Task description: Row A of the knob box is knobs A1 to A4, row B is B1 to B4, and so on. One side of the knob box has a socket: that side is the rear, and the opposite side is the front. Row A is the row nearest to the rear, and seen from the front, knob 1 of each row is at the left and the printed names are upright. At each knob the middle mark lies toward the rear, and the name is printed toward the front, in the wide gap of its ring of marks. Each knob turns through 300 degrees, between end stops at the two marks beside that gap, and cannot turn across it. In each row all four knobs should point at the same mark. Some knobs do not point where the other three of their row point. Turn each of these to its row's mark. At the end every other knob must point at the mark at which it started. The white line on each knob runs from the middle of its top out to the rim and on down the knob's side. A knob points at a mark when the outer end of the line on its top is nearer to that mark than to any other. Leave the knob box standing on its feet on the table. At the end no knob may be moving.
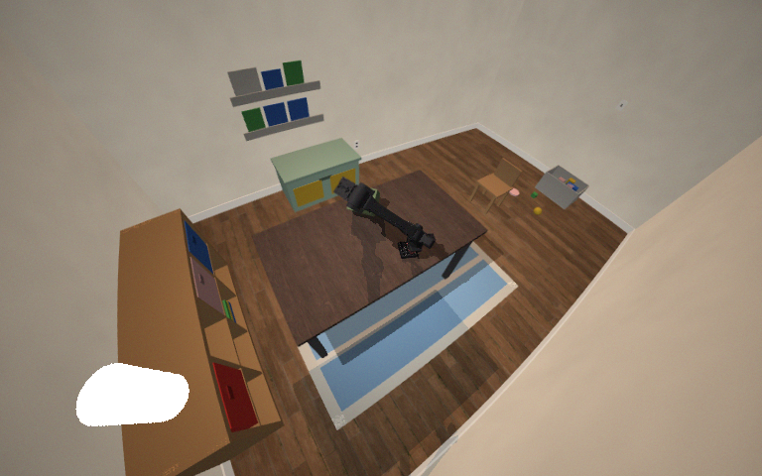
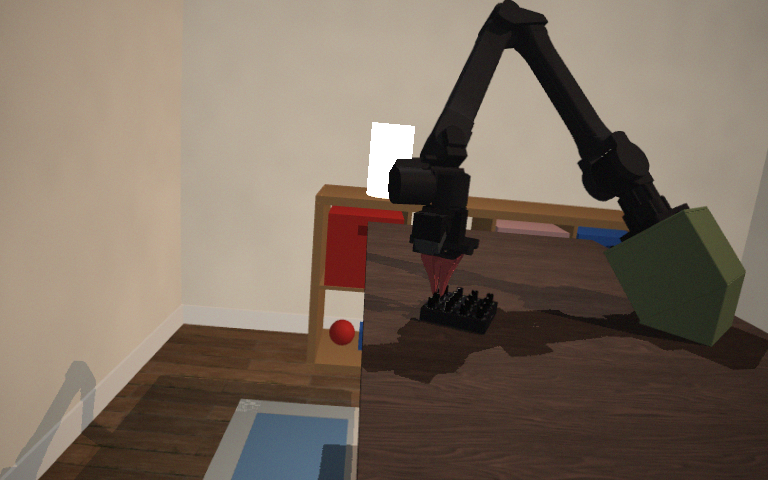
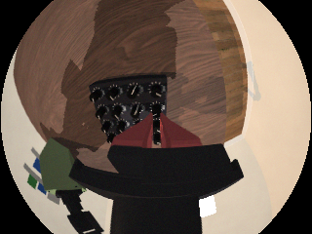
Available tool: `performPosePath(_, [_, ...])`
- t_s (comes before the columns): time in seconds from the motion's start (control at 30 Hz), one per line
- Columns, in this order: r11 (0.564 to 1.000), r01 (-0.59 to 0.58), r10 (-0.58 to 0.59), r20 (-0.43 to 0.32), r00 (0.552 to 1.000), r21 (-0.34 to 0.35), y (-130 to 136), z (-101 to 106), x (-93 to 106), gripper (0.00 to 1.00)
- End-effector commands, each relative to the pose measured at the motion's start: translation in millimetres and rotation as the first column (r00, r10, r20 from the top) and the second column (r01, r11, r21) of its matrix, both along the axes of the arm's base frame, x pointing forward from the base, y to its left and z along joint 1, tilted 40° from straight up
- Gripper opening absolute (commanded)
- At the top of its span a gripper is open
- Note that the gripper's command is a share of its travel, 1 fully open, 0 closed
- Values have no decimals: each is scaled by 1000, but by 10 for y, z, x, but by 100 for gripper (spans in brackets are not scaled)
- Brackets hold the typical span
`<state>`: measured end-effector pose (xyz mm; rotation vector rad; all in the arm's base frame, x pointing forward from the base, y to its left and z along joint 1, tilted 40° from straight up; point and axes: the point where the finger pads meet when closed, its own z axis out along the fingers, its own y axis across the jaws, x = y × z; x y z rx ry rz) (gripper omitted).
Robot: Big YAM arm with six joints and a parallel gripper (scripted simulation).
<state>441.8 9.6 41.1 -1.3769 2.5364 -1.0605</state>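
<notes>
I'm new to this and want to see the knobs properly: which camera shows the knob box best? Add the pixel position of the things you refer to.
The wrist view: white lines show on several knobs of the knob box (image 1: 408, 250) (image 2: 456, 318) (image 3: 129, 99). Exterior shows its side; top, a tiny dark patch.

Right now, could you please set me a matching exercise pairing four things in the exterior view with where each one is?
1. Red round ball
2. Black knob box
3. Glowing white lamp
4. Tapered red fingers

A. On top of the wooden shelf unit
B. Below the red door
C. At the knobs
D. On the dark table

1-B; 2-D; 3-A; 4-C
</notes>
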Motion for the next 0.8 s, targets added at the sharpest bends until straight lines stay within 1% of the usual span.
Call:
performPosePath(0.0, [1000, 6, -7, 20, 1000, 12, -37, 68, 167, 8])
performPosePath(0.2, [1000, 6, -7, 20, 1000, 12, -37, 68, 167, 8])
performPosePath(0.23, [1000, 6, -7, 20, 1000, 12, -37, 68, 167, 18])
performPosePath(0.77, [1000, 8, -9, 21, 1000, 12, -38, 67, 166, 18])
